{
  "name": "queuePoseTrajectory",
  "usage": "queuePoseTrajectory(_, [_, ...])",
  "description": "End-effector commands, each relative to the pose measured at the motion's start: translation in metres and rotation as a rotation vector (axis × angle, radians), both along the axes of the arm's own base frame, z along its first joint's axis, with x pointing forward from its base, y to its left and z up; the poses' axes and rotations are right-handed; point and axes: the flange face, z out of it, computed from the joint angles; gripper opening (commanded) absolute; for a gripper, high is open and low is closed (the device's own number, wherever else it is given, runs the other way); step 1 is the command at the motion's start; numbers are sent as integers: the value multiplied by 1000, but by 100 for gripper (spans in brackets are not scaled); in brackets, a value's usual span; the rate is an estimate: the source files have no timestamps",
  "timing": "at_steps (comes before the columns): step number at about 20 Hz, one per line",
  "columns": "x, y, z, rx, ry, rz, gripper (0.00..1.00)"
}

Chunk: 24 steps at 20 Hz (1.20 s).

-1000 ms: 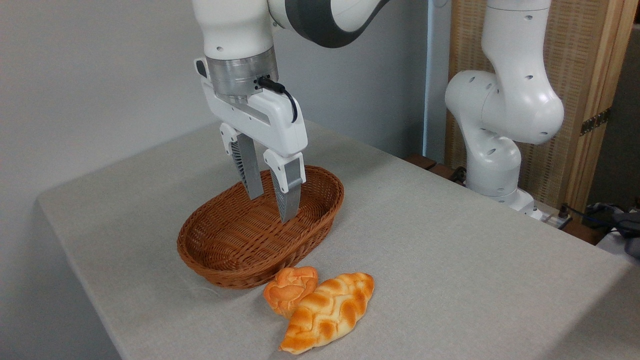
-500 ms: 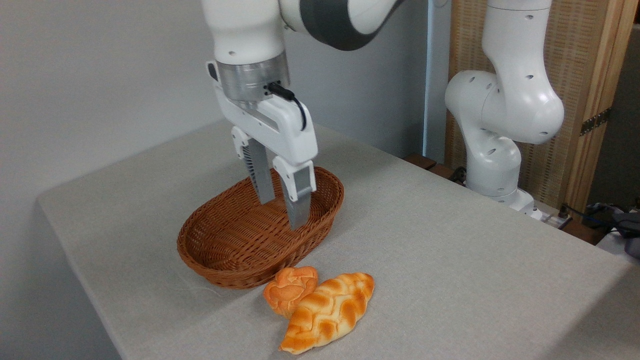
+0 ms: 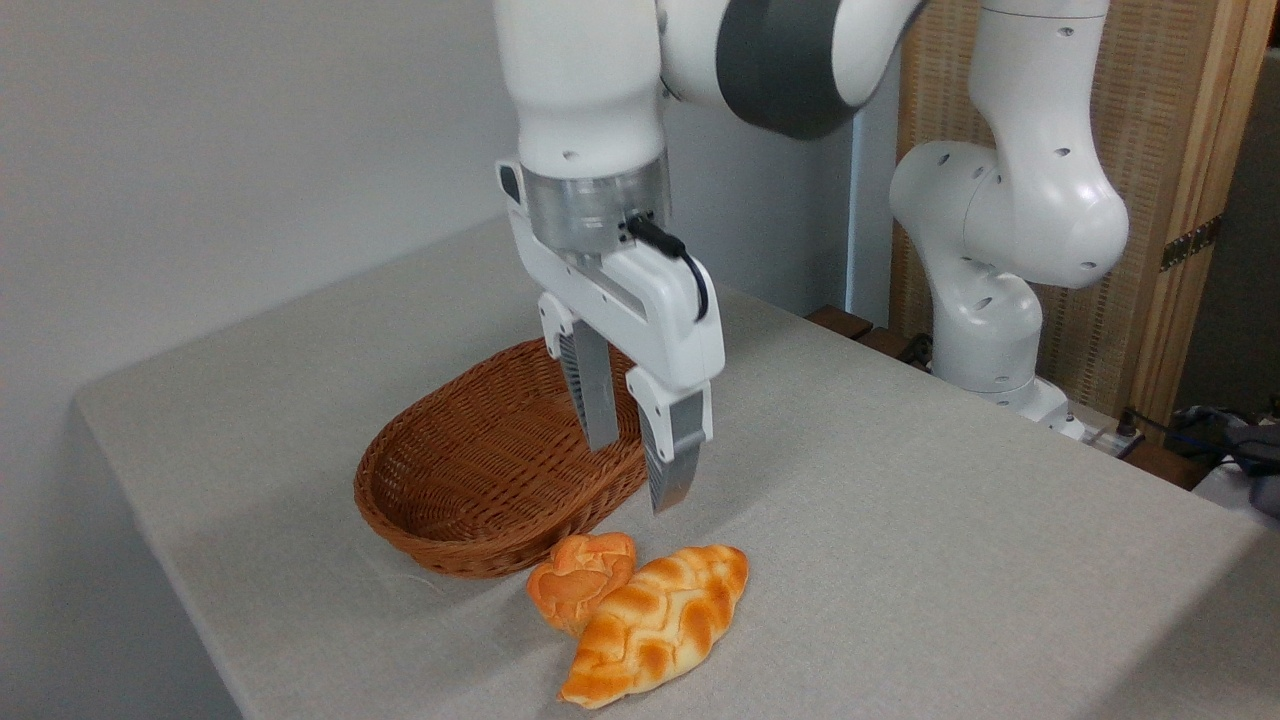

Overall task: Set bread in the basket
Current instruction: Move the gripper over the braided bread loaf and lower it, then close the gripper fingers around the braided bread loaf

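Observation:
The bread [image 3: 658, 622] is a long braided golden-orange loaf lying on the grey tablecloth. Behind it and to the left stands the oval brown wicker basket [image 3: 480, 470], with nothing inside. My gripper [image 3: 638, 476] hangs open and empty over the basket's right rim, fingers pointing down, a short way above and behind the loaf. It touches neither the bread nor the basket.
A small round orange bun [image 3: 580, 580] rests against the loaf's left side, just in front of the basket. The arm's white base [image 3: 1000, 260] stands at the table's far right edge. The table runs on below the loaf, out of the picture.
My gripper has travelled right and toward the front, from above the basket's middle to over its right rim, closer to the loaf. Bread, bun and basket have stayed put.

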Motion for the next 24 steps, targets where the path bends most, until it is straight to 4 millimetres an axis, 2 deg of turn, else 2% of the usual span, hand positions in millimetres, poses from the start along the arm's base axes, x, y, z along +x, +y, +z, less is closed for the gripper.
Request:
queuePoseTrajectory(1, [-11,21,-20,36,-31,-38,100])
queuePoseTrajectory(4, [-14,29,-39,50,-38,-56,100])
queuePoseTrajectory(9, [-14,42,-53,54,-66,-62,100])
queuePoseTrajectory(17, [-11,42,-79,79,-74,-84,100])
queuePoseTrajectory(24, [-7,42,-93,85,-74,-85,100])
